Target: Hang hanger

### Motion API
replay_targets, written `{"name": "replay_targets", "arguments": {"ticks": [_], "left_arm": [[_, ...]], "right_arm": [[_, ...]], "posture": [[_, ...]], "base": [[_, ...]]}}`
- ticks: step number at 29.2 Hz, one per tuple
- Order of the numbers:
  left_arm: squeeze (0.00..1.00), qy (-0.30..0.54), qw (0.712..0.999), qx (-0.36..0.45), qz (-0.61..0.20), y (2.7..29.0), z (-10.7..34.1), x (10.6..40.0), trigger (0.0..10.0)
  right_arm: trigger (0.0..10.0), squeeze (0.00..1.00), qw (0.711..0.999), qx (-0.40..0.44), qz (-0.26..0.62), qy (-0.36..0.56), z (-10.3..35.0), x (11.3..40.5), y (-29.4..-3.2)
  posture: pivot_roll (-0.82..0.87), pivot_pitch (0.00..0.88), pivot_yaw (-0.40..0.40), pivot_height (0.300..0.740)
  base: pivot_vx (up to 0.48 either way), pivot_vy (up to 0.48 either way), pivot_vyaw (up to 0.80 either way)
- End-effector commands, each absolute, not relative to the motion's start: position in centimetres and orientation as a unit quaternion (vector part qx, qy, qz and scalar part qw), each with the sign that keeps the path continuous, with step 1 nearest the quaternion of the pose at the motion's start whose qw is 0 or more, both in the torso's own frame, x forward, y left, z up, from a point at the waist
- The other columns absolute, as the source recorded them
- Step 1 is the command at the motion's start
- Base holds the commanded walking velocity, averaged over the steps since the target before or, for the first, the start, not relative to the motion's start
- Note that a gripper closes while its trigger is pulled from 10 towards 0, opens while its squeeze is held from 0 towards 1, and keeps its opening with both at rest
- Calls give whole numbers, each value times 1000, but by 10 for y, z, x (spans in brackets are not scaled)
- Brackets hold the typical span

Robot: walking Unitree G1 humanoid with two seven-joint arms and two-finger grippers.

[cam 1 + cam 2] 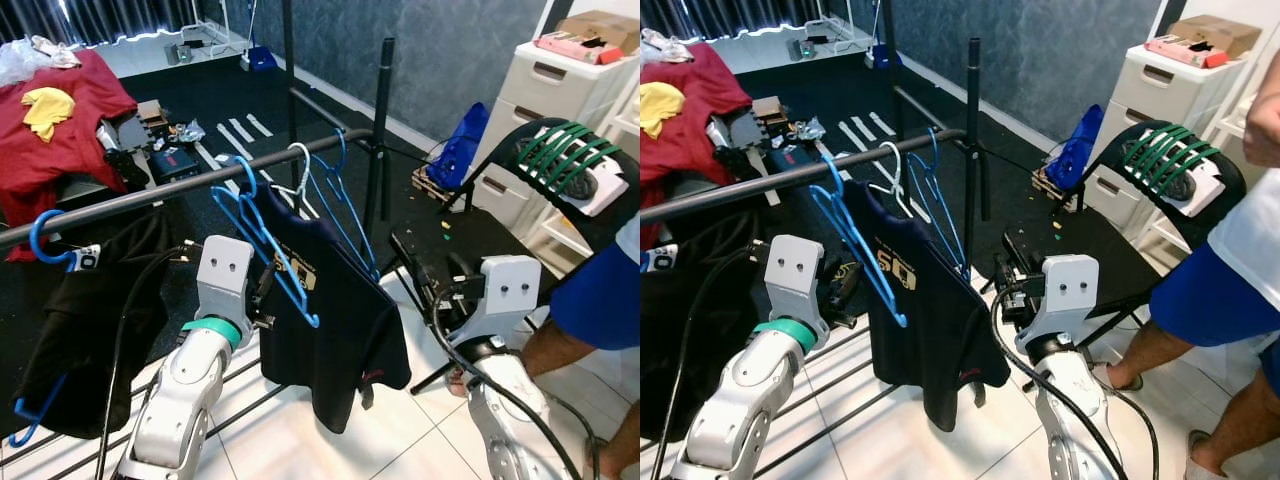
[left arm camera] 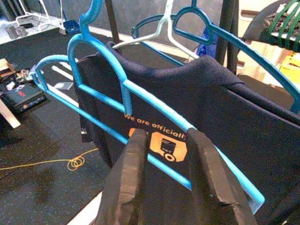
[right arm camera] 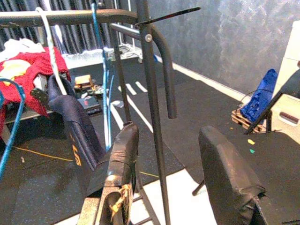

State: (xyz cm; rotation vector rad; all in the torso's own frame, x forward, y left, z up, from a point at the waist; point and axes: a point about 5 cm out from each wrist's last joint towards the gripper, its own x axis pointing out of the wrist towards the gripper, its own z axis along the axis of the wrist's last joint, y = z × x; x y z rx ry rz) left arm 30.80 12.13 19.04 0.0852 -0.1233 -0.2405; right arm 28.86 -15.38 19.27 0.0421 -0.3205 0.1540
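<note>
My left gripper [image 2: 164,154] was raised at the clothes rail [image 1: 150,192], its two black fingers [image 2: 129,178] apart with the lower bar of the empty blue hanger [image 1: 262,240] running across between them; I could not tell whether either finger touched the plastic. That hanger's hook sat over the rail, and the hanger hung tilted in front of the dark navy T-shirt [image 1: 330,320]. The shirt hung from a white hanger [image 1: 296,172] on the same rail and carried orange print on the chest. Another blue hanger [image 1: 345,195] hung just behind the shirt, near the rail's bend.

My right gripper [image 3: 173,168] was held up lower, to the right of the shirt, its fingers wide apart and holding nothing, pointed at the upright black post [image 3: 152,108] of the rack.

Further left on the rail a black garment [image 1: 85,320] hung from its own blue hanger. Behind the rack lay a red cloth [image 1: 55,130] with a yellow piece on top. A chair [image 1: 560,165] with green straps, a set of white drawers [image 1: 550,90] and a person's leg in blue shorts [image 1: 600,300] were at my right.
</note>
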Motion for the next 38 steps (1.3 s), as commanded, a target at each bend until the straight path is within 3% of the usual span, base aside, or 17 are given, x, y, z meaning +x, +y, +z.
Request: {"name": "replay_targets", "arguments": {"ticks": [1, 25, 32, 38], "left_arm": [[0, -55, 990, 46, -121, 121, 187, 308, 10000], [0, -48, 992, 48, -110, 126, 185, 310, 10000], [0, -45, 993, 45, -99, 132, 186, 311, 10000], [0, -38, 995, 53, -74, 142, 183, 302, 10000]], "right_arm": [[10000, 0, 985, 25, 81, -152, 190, 288, -153], [10000, 0, 985, 10, 92, -143, 188, 292, -151], [10000, 0, 976, 27, 174, -130, 190, 305, -135], [10000, 0, 962, 32, 259, -81, 184, 336, -117]], "posture": [[-226, 131, 83, 740], [-223, 141, 88, 740], [-206, 152, 86, 740], [-133, 159, 55, 740]], "base": [[0, 0, 0], [0, 0, 0], [0, 0, 0], [0, 0, 0]]}}
